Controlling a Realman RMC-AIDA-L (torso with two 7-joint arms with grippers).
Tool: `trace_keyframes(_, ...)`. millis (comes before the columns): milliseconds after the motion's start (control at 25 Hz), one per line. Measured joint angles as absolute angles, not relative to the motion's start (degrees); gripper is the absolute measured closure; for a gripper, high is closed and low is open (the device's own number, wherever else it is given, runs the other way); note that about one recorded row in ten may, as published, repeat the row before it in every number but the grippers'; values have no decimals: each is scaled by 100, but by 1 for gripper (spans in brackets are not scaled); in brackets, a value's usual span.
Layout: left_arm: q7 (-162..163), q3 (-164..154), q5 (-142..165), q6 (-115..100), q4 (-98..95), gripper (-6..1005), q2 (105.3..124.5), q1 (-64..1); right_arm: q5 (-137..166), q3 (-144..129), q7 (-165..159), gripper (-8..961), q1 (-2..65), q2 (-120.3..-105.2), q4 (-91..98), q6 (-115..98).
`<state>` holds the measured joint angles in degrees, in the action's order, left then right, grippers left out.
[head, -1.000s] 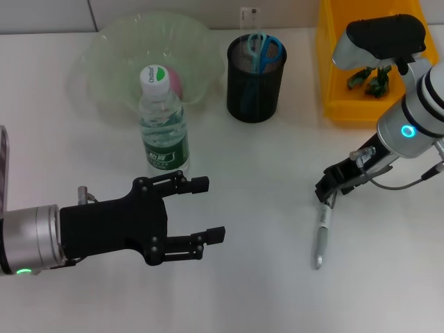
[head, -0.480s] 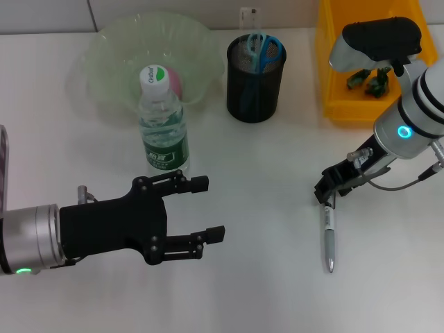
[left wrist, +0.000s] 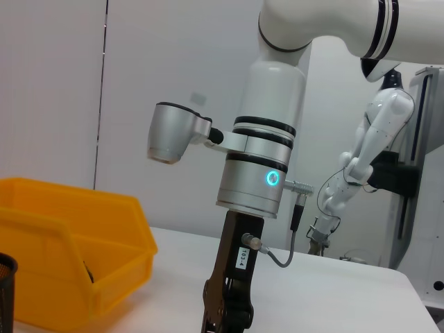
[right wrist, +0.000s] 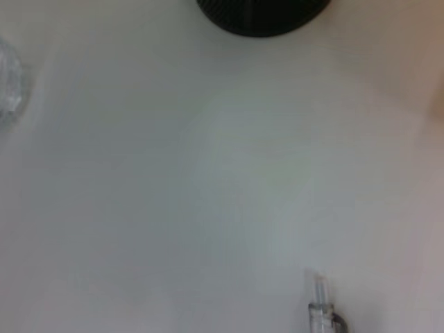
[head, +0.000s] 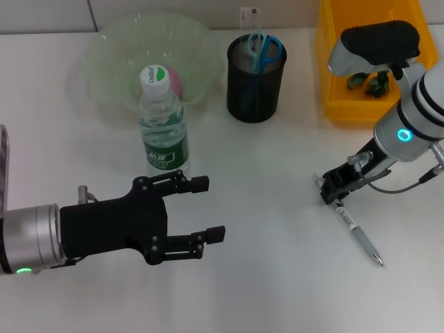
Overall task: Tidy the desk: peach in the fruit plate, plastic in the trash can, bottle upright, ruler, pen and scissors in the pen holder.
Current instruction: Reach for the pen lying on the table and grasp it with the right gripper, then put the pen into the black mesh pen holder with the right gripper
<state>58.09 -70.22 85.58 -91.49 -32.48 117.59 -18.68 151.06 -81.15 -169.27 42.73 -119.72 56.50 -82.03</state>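
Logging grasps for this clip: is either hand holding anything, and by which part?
The right hand grips the pen at one end, the rest trailing toward the robot. The left hand is open and empty.

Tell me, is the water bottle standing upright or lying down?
Upright: the water bottle stands on its base on the desk, its cap on top.

Right gripper (head: 334,191) gripping pen (head: 359,236)
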Motion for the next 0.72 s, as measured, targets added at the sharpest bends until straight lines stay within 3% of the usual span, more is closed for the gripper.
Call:
trace_keyframes(160,5809,-7022,8560,-9149,-3256,202,11759,-1858,15106,-8158,-16881,759,4232,-11967,5759,-8233)
trace_keyframes(480,5808,-7015,8562,-9149,-3261,202,11759,-1847,15064,-8300,-16853,767,4087,-11958,6098,-8230)
trace_keyframes(720,5798,-7006,8561,-9150,-3261,202,11760,-1845,14756,-7969,-16751,771,3636,-11921,7472,-8326)
